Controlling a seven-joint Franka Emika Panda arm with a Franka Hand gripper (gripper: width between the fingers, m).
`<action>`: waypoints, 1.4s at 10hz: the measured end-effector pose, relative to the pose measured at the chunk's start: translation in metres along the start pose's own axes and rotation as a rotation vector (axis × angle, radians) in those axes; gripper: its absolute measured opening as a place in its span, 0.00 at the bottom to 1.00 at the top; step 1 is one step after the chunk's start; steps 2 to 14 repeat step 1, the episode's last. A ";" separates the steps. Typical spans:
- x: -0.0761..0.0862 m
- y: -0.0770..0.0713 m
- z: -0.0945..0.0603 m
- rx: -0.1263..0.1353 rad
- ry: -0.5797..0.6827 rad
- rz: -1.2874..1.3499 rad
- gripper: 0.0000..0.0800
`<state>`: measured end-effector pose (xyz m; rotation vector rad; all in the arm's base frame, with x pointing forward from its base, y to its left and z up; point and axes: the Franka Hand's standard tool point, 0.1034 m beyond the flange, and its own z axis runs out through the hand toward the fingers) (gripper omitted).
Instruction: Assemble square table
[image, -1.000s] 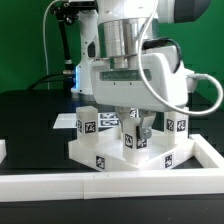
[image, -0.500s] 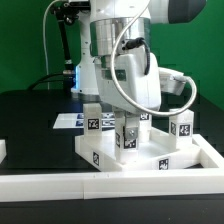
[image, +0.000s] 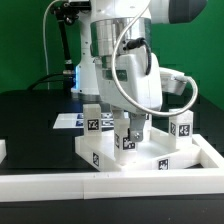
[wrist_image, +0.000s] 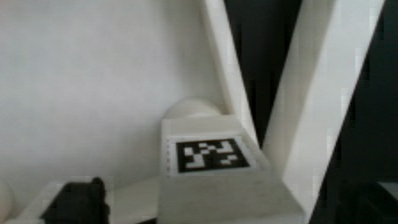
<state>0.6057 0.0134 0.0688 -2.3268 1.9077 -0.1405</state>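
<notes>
Four short white blocky plastic legs show upright on the white plastic square slab (image: 125, 160) with its raised rim: one at the exterior view's left (image: 92, 122), one in the middle under the arm (image: 127, 138), one at the exterior view's right (image: 181, 127), one partly hidden behind the gripper. Each leg carries a black-and-white square tag on its near face, and stands with its long axis vertical. More tags sit on the slab's near edge (two readable). Slab lies flat on the black tabletop (image: 30, 115), near the front, boxed in by a long white border bar (image: 110, 184) along the near side and another at the right.

Surfaces: matte, hard-edged moulded plastic, all square corners; tabletop dark and smooth.

Robot's two-finger gripper (image: 128, 128) hangs straight down over the middle leg, fingers at either side of its top; whether they actually press on it cannot be told. Wrist view shows a tagged leg (wrist_image: 221, 150) close up and a dark fingertip (wrist_image: 79, 198), blurred.

A flat white marker board (image: 68, 121) lies behind the slab, to the left.
</notes>
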 end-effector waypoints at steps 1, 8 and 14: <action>0.000 0.000 0.000 0.000 0.000 -0.001 0.81; 0.000 0.000 0.000 0.000 0.000 -0.001 0.81; 0.000 0.000 0.000 0.000 0.000 -0.001 0.81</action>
